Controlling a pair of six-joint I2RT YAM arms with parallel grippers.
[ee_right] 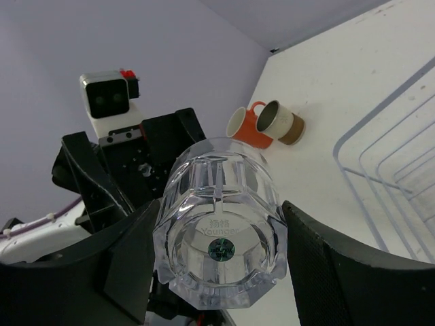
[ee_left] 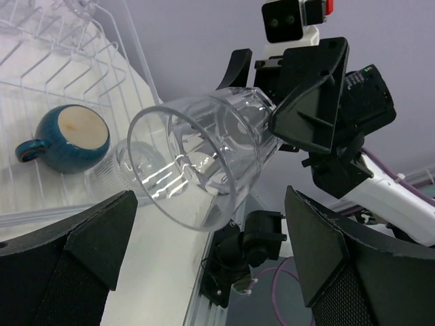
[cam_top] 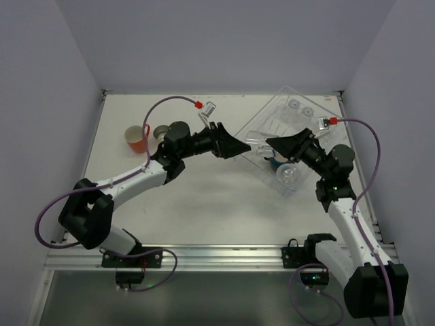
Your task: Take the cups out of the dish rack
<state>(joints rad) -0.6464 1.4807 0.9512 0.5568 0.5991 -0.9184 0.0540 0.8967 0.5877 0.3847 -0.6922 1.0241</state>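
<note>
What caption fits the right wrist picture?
Right gripper holds clear tumbler toward left gripper; orange mug, beige cup behind.

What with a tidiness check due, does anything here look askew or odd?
The dish rack sits askew, turned diagonally to the table edges at the far right. Inside it, one clear tumbler lies on its side beside the dark blue cup. The held tumbler in the right gripper looks intact.

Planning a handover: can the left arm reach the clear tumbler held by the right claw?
Probably yes: the clear tumbler points its free mouth end at the open left claw, nothing between; the right claw grips only its base.
</note>
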